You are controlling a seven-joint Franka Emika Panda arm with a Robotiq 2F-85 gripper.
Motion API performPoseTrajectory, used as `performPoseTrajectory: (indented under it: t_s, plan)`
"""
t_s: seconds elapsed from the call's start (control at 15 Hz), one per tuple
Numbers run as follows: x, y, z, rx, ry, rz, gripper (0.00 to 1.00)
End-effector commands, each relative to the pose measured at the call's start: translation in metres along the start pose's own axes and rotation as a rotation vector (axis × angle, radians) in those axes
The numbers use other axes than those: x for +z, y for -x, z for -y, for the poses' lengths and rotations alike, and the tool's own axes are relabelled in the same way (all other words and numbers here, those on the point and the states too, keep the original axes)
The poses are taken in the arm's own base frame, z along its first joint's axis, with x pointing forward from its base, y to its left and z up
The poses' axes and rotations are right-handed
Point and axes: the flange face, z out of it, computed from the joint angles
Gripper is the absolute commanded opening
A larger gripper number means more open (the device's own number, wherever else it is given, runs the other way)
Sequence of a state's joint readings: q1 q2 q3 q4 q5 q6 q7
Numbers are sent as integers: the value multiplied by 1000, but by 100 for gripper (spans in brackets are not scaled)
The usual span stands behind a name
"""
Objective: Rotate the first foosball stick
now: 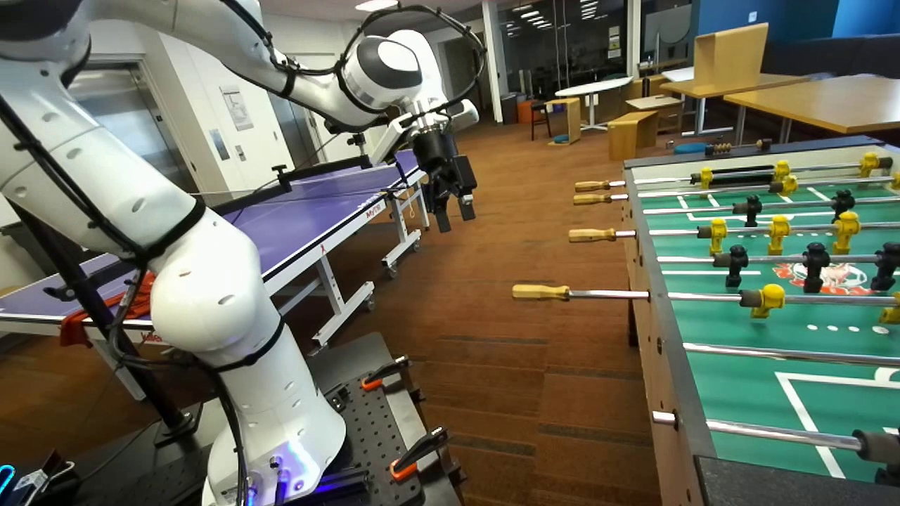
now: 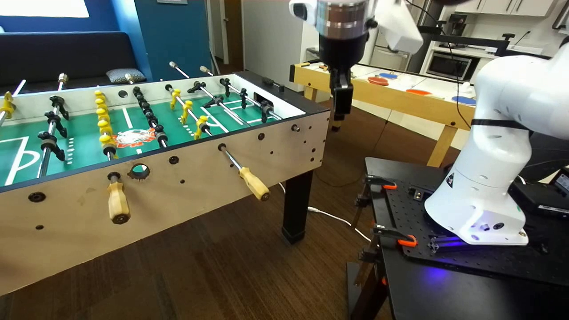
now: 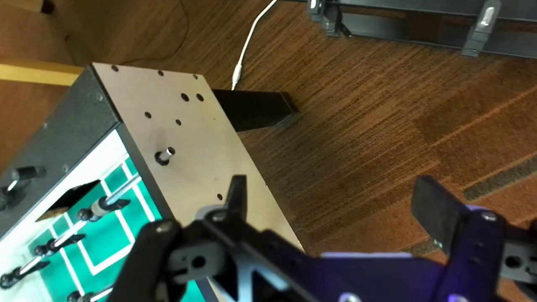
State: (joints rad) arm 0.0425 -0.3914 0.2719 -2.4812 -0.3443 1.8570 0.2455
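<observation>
The foosball table (image 1: 668, 365) shows in both exterior views, with its tan side panel (image 2: 284, 153) facing my arm. A foosball stick with a long yellow wooden handle (image 1: 540, 292) sticks out furthest; its handle (image 2: 254, 183) also shows in an exterior view. This stick carries yellow players (image 1: 771, 298). Nearer the table's end is a bare metal rod end without a handle (image 1: 664, 418), also in the wrist view (image 3: 167, 154). My gripper (image 1: 455, 216) is open and empty, pointing down, apart from the handles. Its fingers (image 3: 331, 180) are wide apart over the floor and side panel.
Other wooden handles (image 1: 592, 235) project further along the panel. A purple ping-pong table (image 1: 330, 200) stands behind the arm. A wooden-framed game table (image 2: 382, 93) is beyond the gripper. A black base table (image 2: 391, 266) with clamps holds the robot. A white cable (image 3: 251, 37) lies on the floor.
</observation>
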Motion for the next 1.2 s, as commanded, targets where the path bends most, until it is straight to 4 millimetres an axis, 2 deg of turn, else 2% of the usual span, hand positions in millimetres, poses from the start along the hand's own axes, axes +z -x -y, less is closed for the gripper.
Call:
performPoseTrajectory:
  t_s: [0.0, 0.07, 0.2, 0.47, 0.67, 1.0, 1.13]
  plan:
    - [33, -1, 34, -91, 163, -60, 100]
    - [23, -5, 23, -64, 96, -26, 100]
    - [31, -4, 31, -75, 108, -18, 100]
    - [28, -6, 25, -63, 101, -24, 100]
    - [33, -8, 57, -168, 263, -94, 100]
    - [67, -1, 135, -289, 534, -216, 100]
    - [85, 0, 159, -322, 639, -289, 100]
